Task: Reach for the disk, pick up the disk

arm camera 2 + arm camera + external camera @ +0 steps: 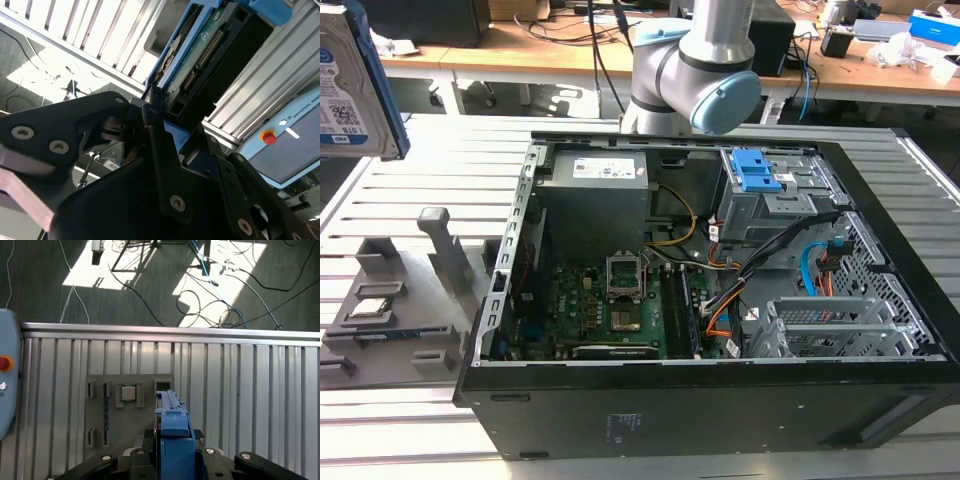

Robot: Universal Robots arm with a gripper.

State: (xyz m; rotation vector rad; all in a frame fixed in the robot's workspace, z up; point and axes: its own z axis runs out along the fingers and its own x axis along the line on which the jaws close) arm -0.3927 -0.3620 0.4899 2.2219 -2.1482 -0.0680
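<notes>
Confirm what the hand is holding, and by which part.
The disk: the hand is shut on its blue-framed end, holding it clear of the table.

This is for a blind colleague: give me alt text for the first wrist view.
The gripper holds the blue-framed disk edge-on over a slatted table. On it lies a grey tray holding a chip; cables cross the floor beyond.

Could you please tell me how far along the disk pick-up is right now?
Reach and grasp look done: the gripper is shut on the disk at its blue bracket. In hand: the disk hangs in the air over the grey fixture on the slatted table. Nothing of the pick-up looks left.
</notes>
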